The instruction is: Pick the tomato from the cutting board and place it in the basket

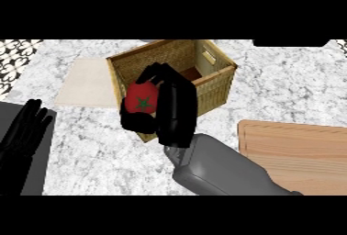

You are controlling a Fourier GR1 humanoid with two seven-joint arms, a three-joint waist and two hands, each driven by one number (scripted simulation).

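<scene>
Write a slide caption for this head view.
Right robot hand holds the tomato above the wicker basket, the cutting board nearby.

You saw a red tomato (142, 98) with a green star, a tan woven basket (218, 87), a grey-veined white table (284, 87).

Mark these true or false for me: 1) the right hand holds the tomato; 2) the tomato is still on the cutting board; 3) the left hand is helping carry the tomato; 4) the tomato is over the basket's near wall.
1) True: the right hand is curled round the tomato.
2) False: the cutting board at the right is bare; the tomato is held up by the hand.
3) False: the left hand rests open at the left edge, holding nothing.
4) True: it shows against the near wall and rim of the basket.
</scene>
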